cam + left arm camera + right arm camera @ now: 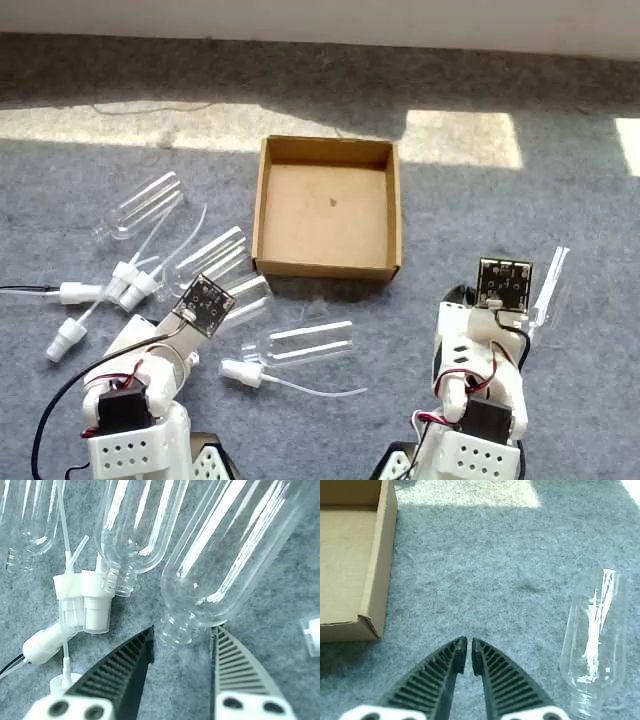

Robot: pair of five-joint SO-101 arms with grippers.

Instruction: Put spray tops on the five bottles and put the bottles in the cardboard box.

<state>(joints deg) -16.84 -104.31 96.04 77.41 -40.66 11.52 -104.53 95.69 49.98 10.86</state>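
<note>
Grey felt covers the worktop (pixel 470 210), with sun patches along the far side. Cardboard box (pixel 325 268) sits open-topped at mid-worktop, beyond both arms; one corner wall shows in the right wrist view (pixel 377 580). Five clear bottles all lie on their sides on the felt, outside the box. The far-left bottle (pixel 140 205) is well left of the box, and the second bottle (pixel 208 255) is just left of the box. The third bottle (pixel 248 298) is near the box's near-left corner, the centre bottle (pixel 305 342) lies between the arms, and the right bottle (pixel 548 285) is beside the right arm. Spray tops (pixel 120 285) lie loose in a cluster left of the left arm, dip tubes crossing. In the left wrist view two of them (pixel 92 605) sit right at the second bottle's (pixel 140 525) bare mouth. A lone spray top (pixel 243 373) lies just beside the centre bottle, its tube trailing across the felt. Left hand (pixel 182 632) is spread and low, with a fingertip on either side of the third bottle's (pixel 235 555) bare threaded neck. Can't tell if they touch it. Right hand (pixel 468 655) is fully shut, gripping nothing, over bare felt. The right bottle (pixel 595 635) lies apart to one side of it, neck bare.
</note>
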